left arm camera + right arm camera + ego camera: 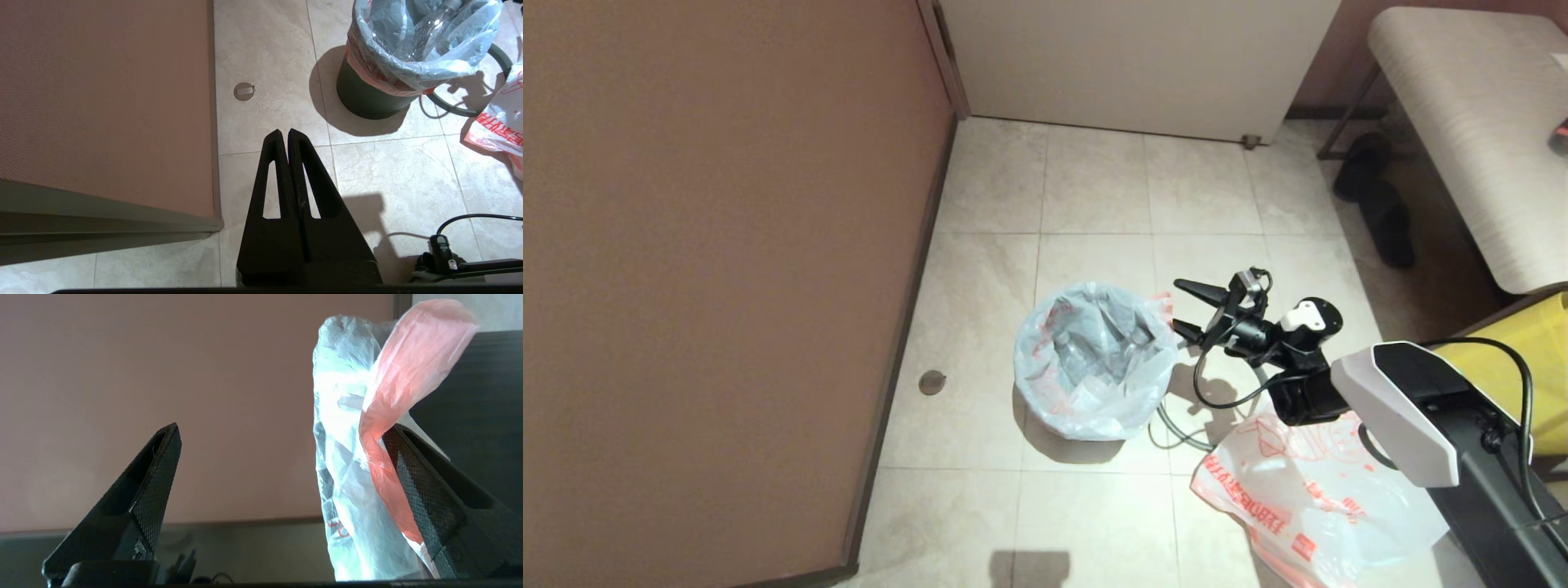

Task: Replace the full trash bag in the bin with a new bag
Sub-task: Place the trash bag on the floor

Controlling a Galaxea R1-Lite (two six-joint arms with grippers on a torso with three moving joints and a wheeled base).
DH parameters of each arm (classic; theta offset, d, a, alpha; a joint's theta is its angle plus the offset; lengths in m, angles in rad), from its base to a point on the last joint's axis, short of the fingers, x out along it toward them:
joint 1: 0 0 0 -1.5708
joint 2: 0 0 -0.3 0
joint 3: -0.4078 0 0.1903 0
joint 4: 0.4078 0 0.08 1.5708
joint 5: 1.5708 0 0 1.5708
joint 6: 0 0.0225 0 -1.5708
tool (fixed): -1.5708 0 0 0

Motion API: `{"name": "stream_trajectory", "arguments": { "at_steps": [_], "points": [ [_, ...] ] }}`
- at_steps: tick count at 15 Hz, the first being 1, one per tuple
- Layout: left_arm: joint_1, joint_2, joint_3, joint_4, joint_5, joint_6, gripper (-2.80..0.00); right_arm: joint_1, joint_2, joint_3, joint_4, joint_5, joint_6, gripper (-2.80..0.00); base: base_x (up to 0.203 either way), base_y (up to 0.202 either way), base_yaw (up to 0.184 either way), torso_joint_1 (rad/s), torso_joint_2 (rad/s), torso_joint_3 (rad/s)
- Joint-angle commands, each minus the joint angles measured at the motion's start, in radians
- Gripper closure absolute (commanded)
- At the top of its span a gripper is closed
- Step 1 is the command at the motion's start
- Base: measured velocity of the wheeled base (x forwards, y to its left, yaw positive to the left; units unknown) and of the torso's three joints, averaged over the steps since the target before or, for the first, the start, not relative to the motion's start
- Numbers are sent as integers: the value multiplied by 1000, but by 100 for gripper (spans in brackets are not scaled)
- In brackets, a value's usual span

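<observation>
The left end effector [288, 134] is pressed shut and hangs back from the bin [367, 96]. The full bag [1094, 359] sits in the bin, left of the wide right end effector [1186, 309]. The right wrist view shows its pink handle [392, 396] standing up against one finger.

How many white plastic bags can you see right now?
2. The full trash bag lines the bin, its handle between the open right gripper's fingers. The new bag lies on the floor beside the bin, under the right arm.
</observation>
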Motion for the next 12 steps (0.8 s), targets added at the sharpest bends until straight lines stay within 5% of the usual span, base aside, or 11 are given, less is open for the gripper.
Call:
{"name": "stream_trajectory", "arguments": {
  "at_steps": [1, 6, 7, 12],
  "points": [
    [-1, 1, 0, -1, 0, 1, 0, -9, -12, -9, 18, 37, 8, -280, 0, 0, 0, 49, 137, 163],
    [1, 1, 0, 0, 0, 1, 0, -18, -12, -15, 11, 83, -10, -280, 0, 0, 0, 11, 33, 43],
    [-1, 1, 0, 0, 0, 1, 0, -19, -13, -11, 9, 83, -19, 0, 0, 0, 0, 0, 0, 0],
    [0, 1, 0, -1, 0, 1, 0, -19, -17, -6, 10, 81, -34, 0, 0, 0, 0, 0, 0, 0]
  ]
}}
